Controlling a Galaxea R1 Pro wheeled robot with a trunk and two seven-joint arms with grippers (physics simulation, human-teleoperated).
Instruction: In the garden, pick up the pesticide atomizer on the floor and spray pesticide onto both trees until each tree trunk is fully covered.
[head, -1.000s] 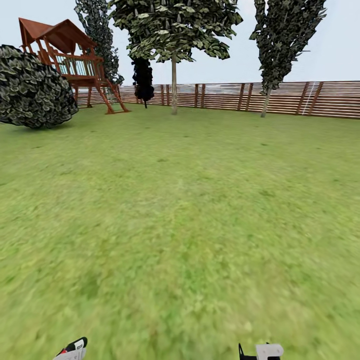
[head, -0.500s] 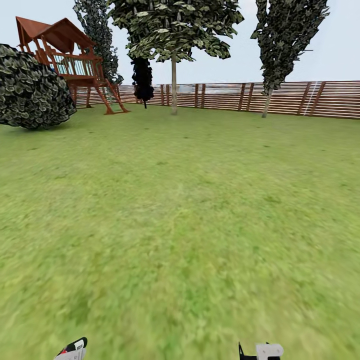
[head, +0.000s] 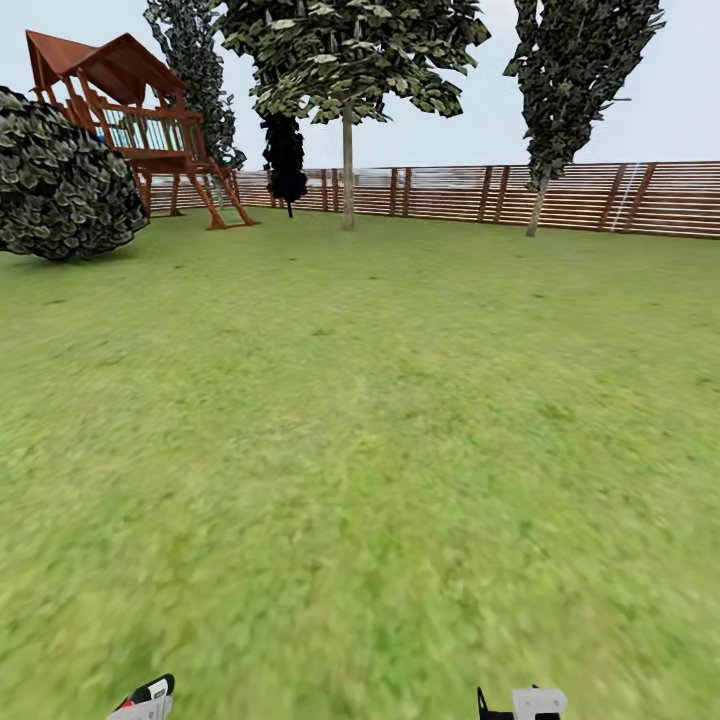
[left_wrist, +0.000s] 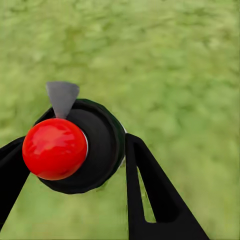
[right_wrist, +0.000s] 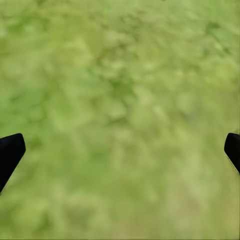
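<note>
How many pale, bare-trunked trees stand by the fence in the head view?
2: one tree left of centre near the playset, another tree to the right, both before the fence. More may lie outside the frame.

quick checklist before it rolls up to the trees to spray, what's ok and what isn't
1. Sprayer held: ok, it sits between the left gripper's fingers, red knob and black body in view.
2. Right gripper free: ok, open over bare grass.
3. Target trunk in sight: ok, a pale straight tree trunk stands ahead by the fence.
4. Second tree found: cannot tell which one it is.
5. Path ahead: ok, lawn open toward the trunk; bush and playhouse lie off to the left.
6. Nozzle direction: cannot tell.
</note>
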